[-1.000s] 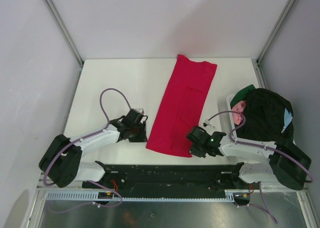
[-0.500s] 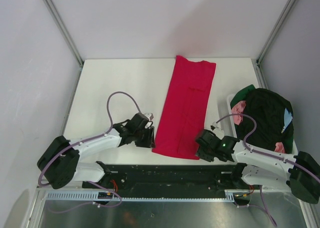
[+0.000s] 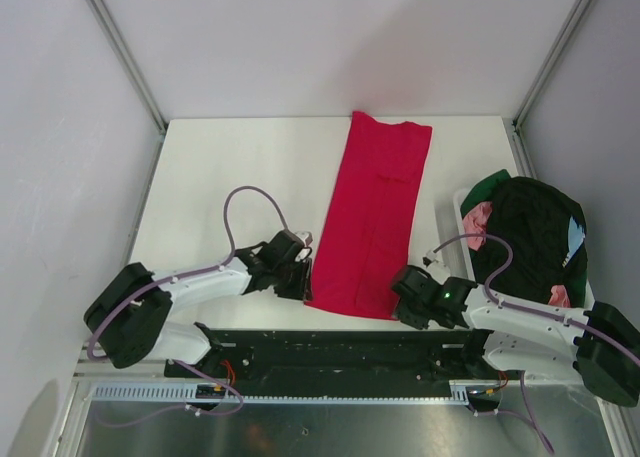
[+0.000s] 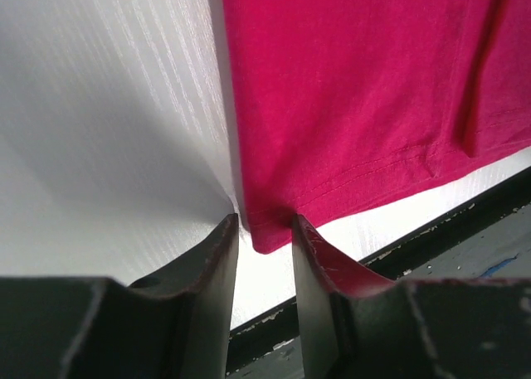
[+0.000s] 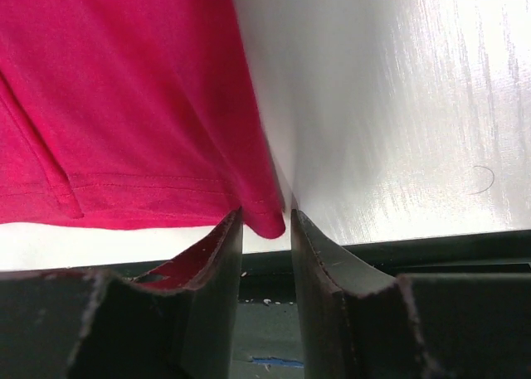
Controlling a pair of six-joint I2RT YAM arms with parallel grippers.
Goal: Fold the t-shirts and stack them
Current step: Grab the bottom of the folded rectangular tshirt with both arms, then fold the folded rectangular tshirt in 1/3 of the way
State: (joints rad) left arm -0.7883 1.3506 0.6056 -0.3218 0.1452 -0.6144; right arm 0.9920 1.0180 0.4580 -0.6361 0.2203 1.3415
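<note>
A white table (image 3: 230,167) sits inside white walls with metal posts at the far corners. The red t-shirt (image 3: 372,212) lies folded into a long, narrow strip. It runs from the far middle of the table down to the near edge, flat on the surface, with its hem at the near end.

The left gripper (image 3: 300,280) is low at the shirt's near-left corner. In the left wrist view its jaws stand parted, with that hem corner in the gap and bare table showing between the fingers (image 4: 220,263).

The right gripper (image 3: 402,299) is at the near-right corner. Its jaws are also parted, with the corner of the cloth just at the tips and not pinched.

At the right edge, a white tub (image 3: 462,209) holds a heap of other t-shirts. A black one (image 3: 530,227) is on top, with green (image 3: 487,187), pink (image 3: 480,217) and light blue (image 3: 577,232) cloth showing around it.
</note>
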